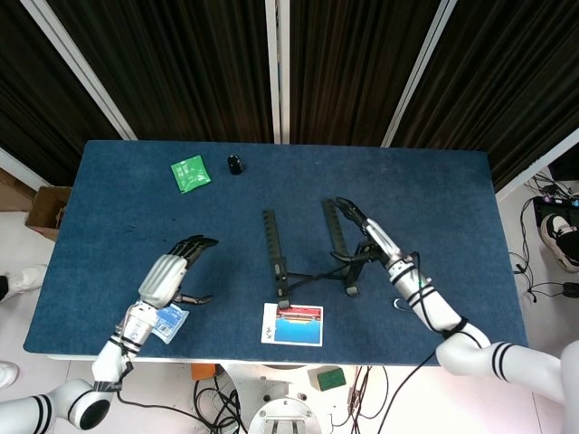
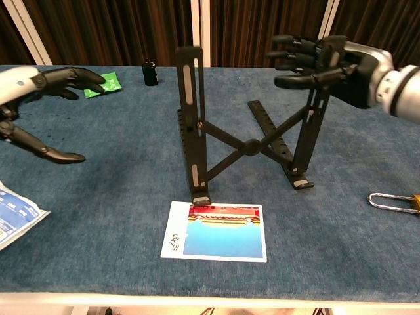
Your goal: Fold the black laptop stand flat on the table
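Observation:
The black laptop stand (image 2: 249,146) is upright near the table's middle, its two slotted bars joined by a crossed brace; from above the stand (image 1: 308,251) shows as two long bars. My right hand (image 2: 325,60) is at the top of the right bar, fingers stretched out behind it and thumb in front, touching it without closing round it. In the head view the right hand (image 1: 366,233) lies over that bar. My left hand (image 2: 39,98) hovers open well to the left, apart from the stand, also visible as the left hand (image 1: 176,271).
A picture card (image 2: 220,231) lies just in front of the stand's feet. A blue-white packet (image 2: 16,213) sits at the front left. A green packet (image 2: 100,84) and a small black cylinder (image 2: 150,72) are at the back. A padlock (image 2: 394,200) lies at the right.

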{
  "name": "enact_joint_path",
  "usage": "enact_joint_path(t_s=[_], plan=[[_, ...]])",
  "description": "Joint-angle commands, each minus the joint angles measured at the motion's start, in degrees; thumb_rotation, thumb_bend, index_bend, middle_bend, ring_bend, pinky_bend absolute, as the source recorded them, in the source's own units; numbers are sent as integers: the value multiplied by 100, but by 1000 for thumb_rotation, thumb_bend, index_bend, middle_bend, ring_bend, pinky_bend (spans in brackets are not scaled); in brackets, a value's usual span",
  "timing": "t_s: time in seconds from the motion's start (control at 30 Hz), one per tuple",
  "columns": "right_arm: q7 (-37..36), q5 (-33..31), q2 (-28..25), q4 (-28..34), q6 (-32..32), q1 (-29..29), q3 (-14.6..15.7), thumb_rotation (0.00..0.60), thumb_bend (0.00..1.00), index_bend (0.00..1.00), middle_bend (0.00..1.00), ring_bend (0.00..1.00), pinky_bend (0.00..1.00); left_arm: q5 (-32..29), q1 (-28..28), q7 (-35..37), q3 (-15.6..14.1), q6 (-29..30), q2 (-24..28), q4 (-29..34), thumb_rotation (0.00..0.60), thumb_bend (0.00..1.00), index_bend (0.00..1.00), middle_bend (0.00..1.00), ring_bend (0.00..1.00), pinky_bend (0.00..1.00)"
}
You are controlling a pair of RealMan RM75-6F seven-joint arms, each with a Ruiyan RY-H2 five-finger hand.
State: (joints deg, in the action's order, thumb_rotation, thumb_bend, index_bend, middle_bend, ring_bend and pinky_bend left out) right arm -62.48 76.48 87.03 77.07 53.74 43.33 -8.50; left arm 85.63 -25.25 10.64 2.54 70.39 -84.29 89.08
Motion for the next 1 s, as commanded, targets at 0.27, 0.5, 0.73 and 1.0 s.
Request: enact_joint_path(t_s=[0.27, 0.5, 0.73, 1.0], plan=[[705, -16, 581, -417, 999, -205, -683, 600, 176, 0, 0, 0, 0, -38, 56, -119, 23, 26, 285, 38, 600, 30, 134, 143, 90, 136], [1266, 482, 102, -178, 1560, -696, -284, 600, 176, 0, 0, 0, 0, -97, -114, -264, 131, -221, 468, 48, 600, 30, 134, 142, 90, 135], [3332, 1132, -470, -113, 1482, -761, 295, 600, 176, 1, 37, 0, 0, -277, -618, -680, 323, -932, 370, -279, 600, 30, 134, 142, 90, 135], [6440, 1380, -546, 44, 1032, -593, 550, 600, 52, 294, 374, 157, 212, -660, -1695, -1552, 712, -2117, -460, -1529, 600, 30, 125, 122, 89, 135]])
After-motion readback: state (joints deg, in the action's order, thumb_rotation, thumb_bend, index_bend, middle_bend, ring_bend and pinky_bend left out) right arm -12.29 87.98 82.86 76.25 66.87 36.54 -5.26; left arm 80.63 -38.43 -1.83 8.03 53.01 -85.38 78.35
